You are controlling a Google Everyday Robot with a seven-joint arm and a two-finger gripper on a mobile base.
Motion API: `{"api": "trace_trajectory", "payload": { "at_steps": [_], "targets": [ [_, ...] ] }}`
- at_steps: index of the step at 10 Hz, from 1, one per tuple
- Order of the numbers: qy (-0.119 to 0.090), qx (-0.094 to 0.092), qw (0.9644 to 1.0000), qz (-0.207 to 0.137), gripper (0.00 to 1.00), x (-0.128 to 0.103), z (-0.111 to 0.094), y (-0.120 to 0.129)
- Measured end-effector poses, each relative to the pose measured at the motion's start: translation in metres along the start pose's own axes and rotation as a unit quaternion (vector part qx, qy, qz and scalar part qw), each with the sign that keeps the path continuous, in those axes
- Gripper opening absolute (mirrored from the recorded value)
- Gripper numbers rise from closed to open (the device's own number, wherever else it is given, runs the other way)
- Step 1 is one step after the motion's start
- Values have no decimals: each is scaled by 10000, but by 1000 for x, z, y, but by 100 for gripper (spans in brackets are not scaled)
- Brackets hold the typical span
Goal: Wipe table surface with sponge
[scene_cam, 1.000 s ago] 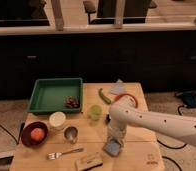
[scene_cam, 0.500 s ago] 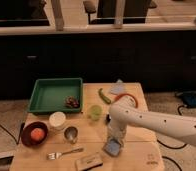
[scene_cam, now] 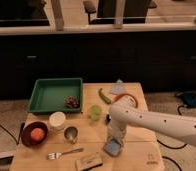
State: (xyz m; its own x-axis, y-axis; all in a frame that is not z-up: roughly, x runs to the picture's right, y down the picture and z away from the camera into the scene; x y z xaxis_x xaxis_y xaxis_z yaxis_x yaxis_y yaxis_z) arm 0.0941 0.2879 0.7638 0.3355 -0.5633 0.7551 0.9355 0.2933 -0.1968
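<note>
**Gripper down on the sponge, near the front of the table**

The gripper (scene_cam: 114, 142) points straight down onto the small pale blue-grey square sponge (scene_cam: 112, 147), which lies flat on the light tan wooden table surface (scene_cam: 136, 155), right of centre toward the front edge. Whether the fingers pinch the pad or only press on it I cannot tell. The white arm (scene_cam: 156, 122) runs off to the right.

Left of the sponge lie a tan rectangular block (scene_cam: 88, 160) and a silver fork (scene_cam: 64, 152). Farther back stand a small metal cup (scene_cam: 70, 133), a white cup (scene_cam: 57, 120), a light green cup (scene_cam: 95, 112) and a dark bowl (scene_cam: 27, 140) holding an orange fruit (scene_cam: 37, 134). A green rectangular tray (scene_cam: 47, 96) sits at the back left
</note>
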Motion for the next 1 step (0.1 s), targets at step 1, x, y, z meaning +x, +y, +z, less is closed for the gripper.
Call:
{"api": "trace_trajectory", "payload": {
  "at_steps": [1],
  "targets": [
    [0, 0, 10000, 0, 0, 0, 0, 0]
  ]
}}
